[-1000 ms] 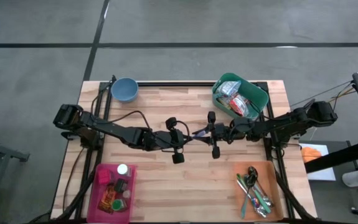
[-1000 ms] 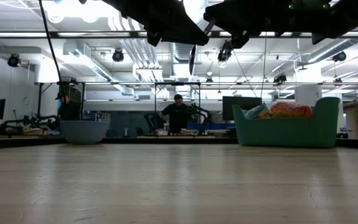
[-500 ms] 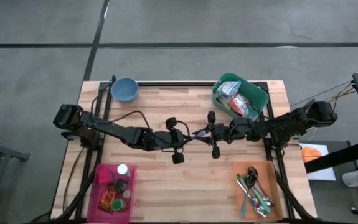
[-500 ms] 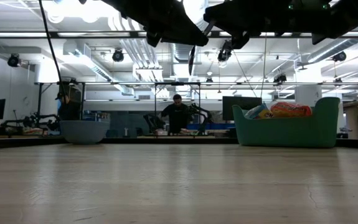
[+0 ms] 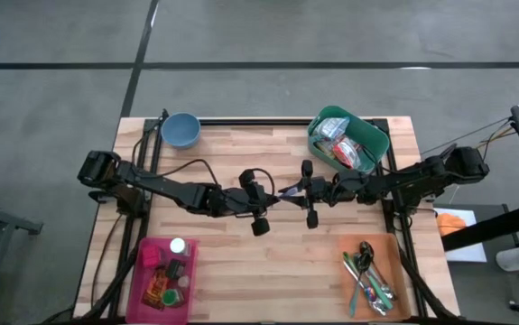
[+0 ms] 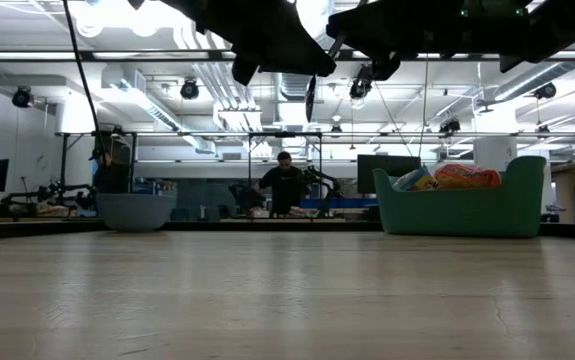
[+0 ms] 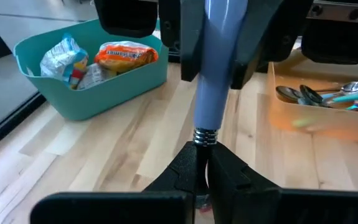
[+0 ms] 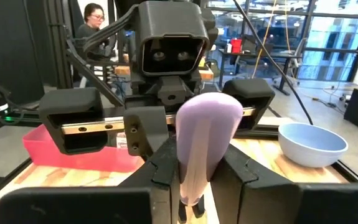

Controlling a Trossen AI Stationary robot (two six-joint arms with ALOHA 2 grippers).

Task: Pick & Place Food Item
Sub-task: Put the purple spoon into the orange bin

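1. Both arms meet in mid-air over the middle of the table [image 5: 241, 262], well above the wood; the low view shows them hanging clear of it.
2. The two grippers face each other with one thing between them: a utensil with a lavender handle [image 8: 205, 134] and a metal neck [image 7: 205, 135]. Its working end is hidden, so I cannot tell what kind of utensil it is.
3. The right gripper [image 8: 194, 168] has its fingers drawn narrow around the handle.
4. The left gripper [image 7: 205, 163] has its fingers pinched almost together on the metal neck. This looks like a hand-over between the arms, though which one is giving cannot be told.
5. The food, packets in wrappers [image 5: 342, 144], lies in the green bin [image 5: 376, 137] at the far right of the table, just beside the right arm. Neither gripper touches it.
6. Other places on the table: a blue bowl [image 5: 180, 129] at the far left, which appears to hold nothing; a pink tray [image 5: 142, 284] of small items at the near left; an orange tray [image 5: 394, 262] of cutlery at the near right.
7. Judged from this, no food item has been picked or placed yet. The work so far concerns only the utensil.
8. Left to do: finish the hand-over, take an item from the bin, and set it down, perhaps in the bowl, though the goal is not shown.
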